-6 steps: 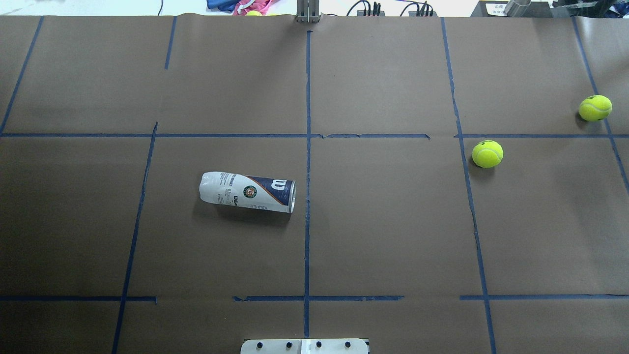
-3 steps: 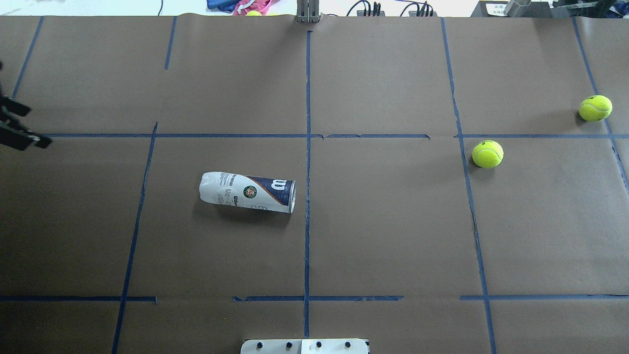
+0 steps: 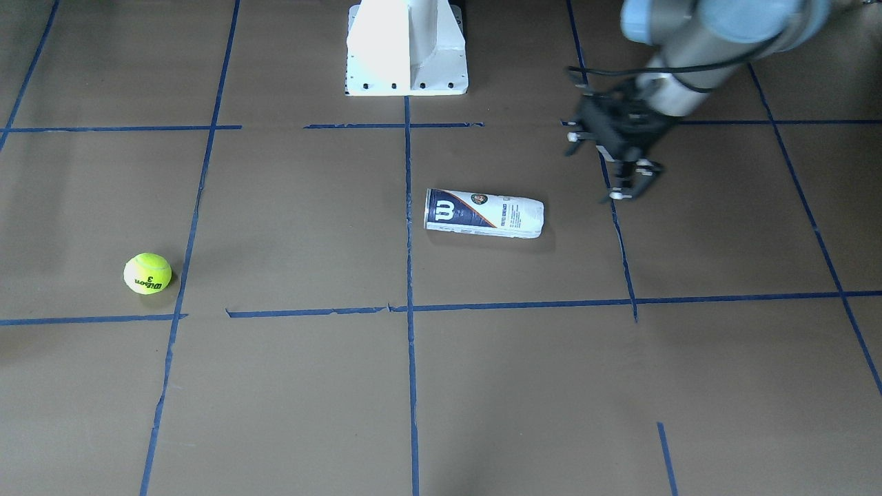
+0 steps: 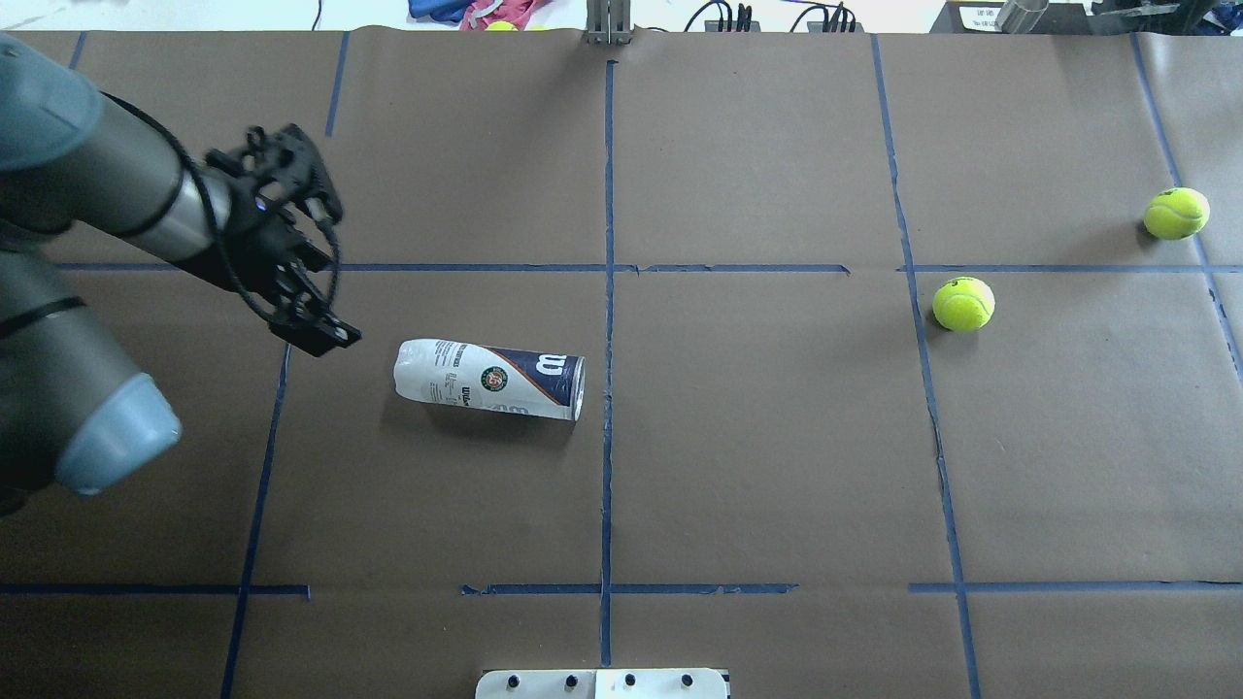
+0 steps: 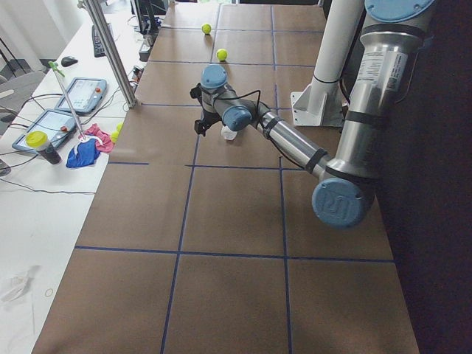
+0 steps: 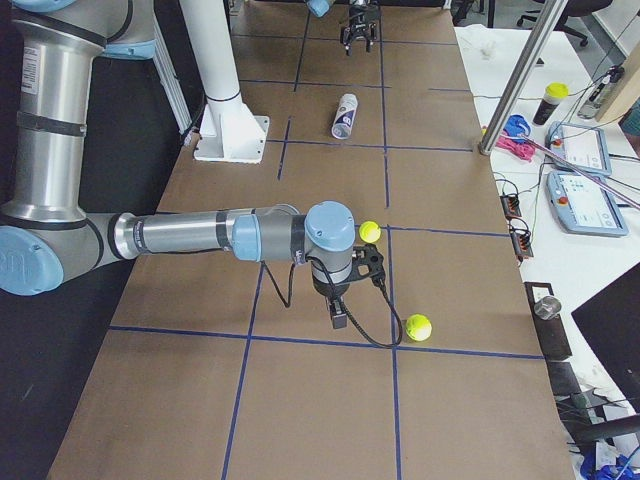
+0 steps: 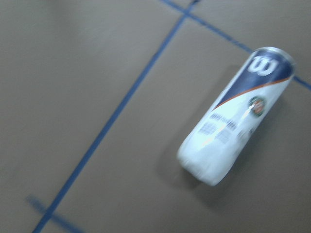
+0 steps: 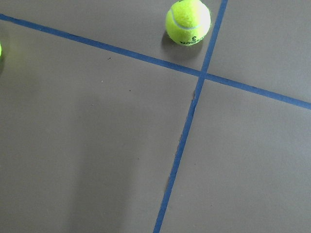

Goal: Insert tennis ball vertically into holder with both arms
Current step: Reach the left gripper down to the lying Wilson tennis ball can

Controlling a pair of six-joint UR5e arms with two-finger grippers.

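Note:
The holder (image 4: 490, 379) lies on its side left of the table's middle, its open rim toward the centre tape line; it also shows in the front view (image 3: 482, 213) and the left wrist view (image 7: 238, 121). Two tennis balls (image 4: 963, 304) (image 4: 1176, 213) rest at the right; one with "Wilson 3" print shows in the front view (image 3: 147, 273). My left gripper (image 4: 340, 274) is open and empty, above the table just left of the holder's closed end. My right gripper (image 6: 338, 318) hovers near both balls (image 6: 370, 232); I cannot tell whether it is open. The right wrist view shows a ball (image 8: 188, 22).
The white pedestal base (image 3: 406, 48) stands at the robot's edge of the table. Blue tape lines (image 4: 609, 320) grid the brown paper. A metal post (image 4: 609, 24) stands at the far edge. A desk with tablets (image 5: 74, 96) lies beyond it.
My left arm has come into the overhead view from the left and its gripper has moved right, close to the holder's closed end. The holder and balls have not moved.

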